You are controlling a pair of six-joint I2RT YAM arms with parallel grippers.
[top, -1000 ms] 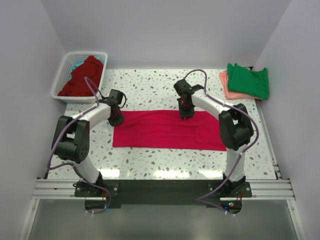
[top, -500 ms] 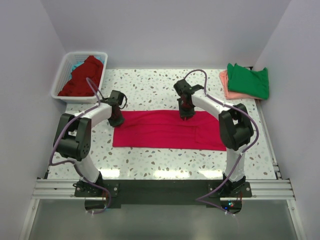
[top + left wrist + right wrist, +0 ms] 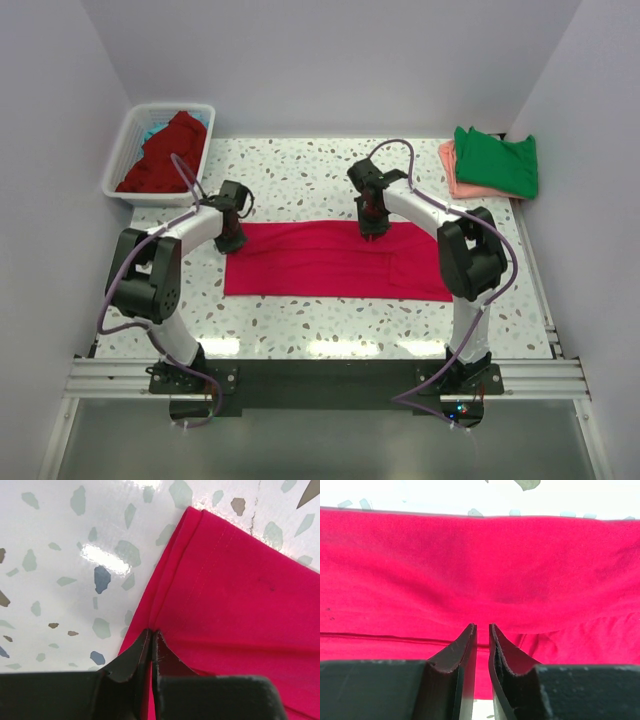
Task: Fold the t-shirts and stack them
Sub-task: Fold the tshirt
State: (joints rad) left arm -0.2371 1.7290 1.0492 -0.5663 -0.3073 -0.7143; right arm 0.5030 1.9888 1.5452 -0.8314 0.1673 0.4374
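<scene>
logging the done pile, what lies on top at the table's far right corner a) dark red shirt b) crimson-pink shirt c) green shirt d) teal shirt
c, the green shirt lies over the salmon-pink shirt there; the dark red shirt sits in the basket at far left.

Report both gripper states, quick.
Left gripper: closed, pinching the crimson t-shirt at its left end.
Right gripper: closed to a thin gap, hovering over the same shirt near its far edge.
</scene>
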